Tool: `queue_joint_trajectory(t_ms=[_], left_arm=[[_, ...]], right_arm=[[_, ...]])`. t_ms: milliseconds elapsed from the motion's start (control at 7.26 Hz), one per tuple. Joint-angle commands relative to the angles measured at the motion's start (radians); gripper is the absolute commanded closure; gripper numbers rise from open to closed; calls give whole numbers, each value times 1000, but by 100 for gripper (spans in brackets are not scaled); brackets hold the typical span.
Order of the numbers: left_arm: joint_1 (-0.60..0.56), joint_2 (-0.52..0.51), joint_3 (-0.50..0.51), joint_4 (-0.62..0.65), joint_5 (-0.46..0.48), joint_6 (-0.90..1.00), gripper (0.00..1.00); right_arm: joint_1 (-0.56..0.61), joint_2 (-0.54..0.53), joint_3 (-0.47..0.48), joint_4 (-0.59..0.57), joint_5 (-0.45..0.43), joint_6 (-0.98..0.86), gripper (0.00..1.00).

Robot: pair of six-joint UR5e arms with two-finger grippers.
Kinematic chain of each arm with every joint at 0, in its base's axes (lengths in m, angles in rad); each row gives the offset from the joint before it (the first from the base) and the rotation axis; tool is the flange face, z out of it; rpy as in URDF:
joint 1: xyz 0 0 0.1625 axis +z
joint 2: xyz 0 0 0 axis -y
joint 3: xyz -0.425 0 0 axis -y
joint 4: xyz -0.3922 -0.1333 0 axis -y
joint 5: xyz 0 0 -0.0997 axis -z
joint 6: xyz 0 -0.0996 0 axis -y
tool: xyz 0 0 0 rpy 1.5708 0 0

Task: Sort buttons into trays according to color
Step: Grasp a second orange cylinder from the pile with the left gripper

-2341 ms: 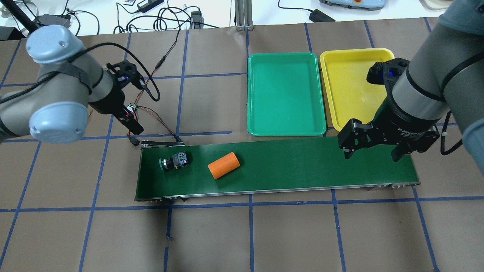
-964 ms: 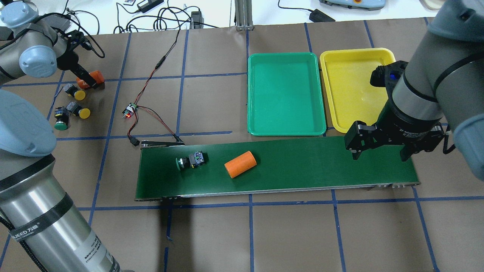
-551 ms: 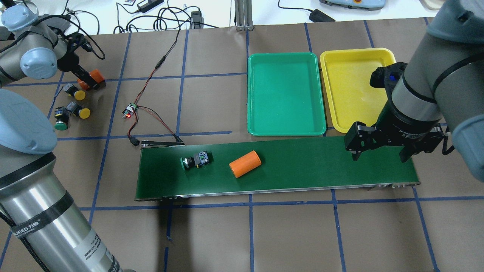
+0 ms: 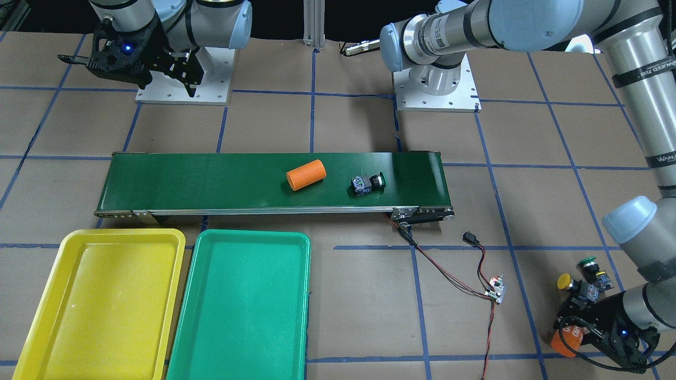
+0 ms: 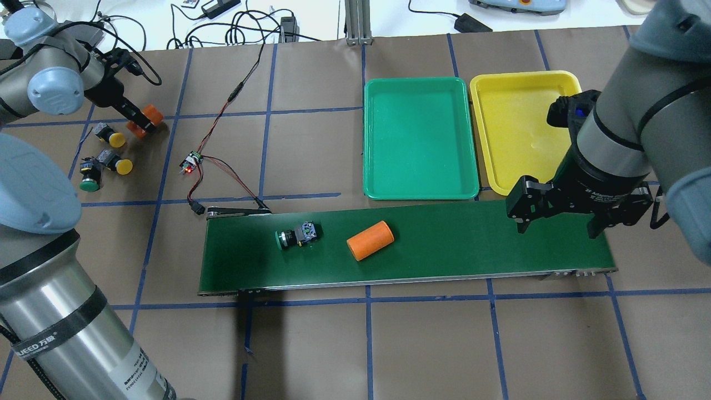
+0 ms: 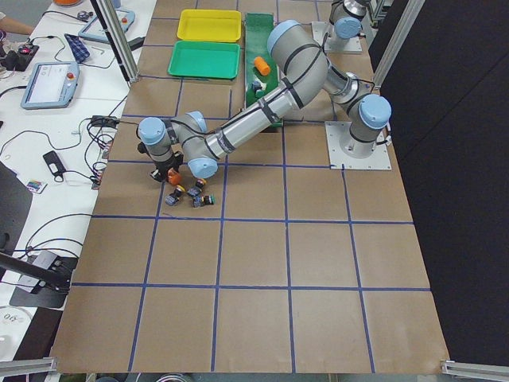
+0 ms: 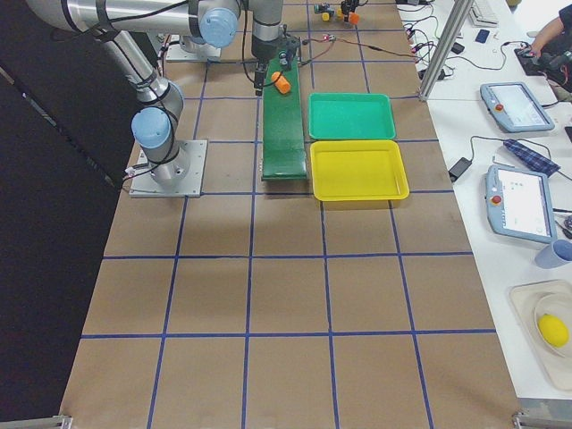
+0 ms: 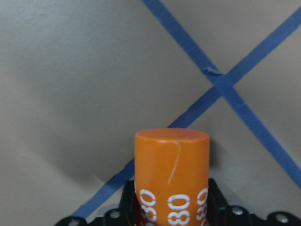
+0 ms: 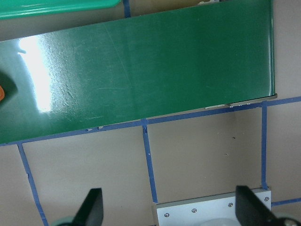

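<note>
Risk: right gripper [image 5: 557, 230], jaws wide, frame right over belt [image 5: 444, 247], may seize nearer orange cylinder [image 5: 370, 240] instead of green button [image 5: 298, 235]. Left gripper [image 5: 142, 121], upper left, clamps second cylinder [image 5: 154, 114].

Easiest lane is the brown paper [image 5: 389, 344] along the robot-side edge, in front of the conveyor belt [image 5: 455, 244]. On the belt's left half, a green button [image 5: 299, 236] and a loose orange cylinder [image 5: 370, 240] sit close together. The right gripper [image 5: 558, 229] hangs high by its right end, fingers spread. The green tray [image 5: 419, 139] and yellow tray [image 5: 511, 133] sit nearly touching toward the far right corner. The far left corner is tight: a button cluster [image 5: 116, 164], the left gripper [image 5: 139, 123] clamping a second orange cylinder [image 5: 151, 115], plus wires [image 5: 228, 105] and a small board [image 5: 190, 163].
</note>
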Motion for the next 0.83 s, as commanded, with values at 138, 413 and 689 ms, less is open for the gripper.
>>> queue_joint_trajectory(t_ms=[138, 413, 689], left_arm=[[-90, 338, -303, -219, -14, 7, 100], [-128, 537, -567, -144, -20, 158, 100], [-246, 653, -775, 29, -11, 128, 100]], right_arm=[[0, 2, 0, -117, 0, 26, 0], [0, 3, 0, -122, 12, 26, 0], [0, 6, 1, -116, 8, 28, 0]])
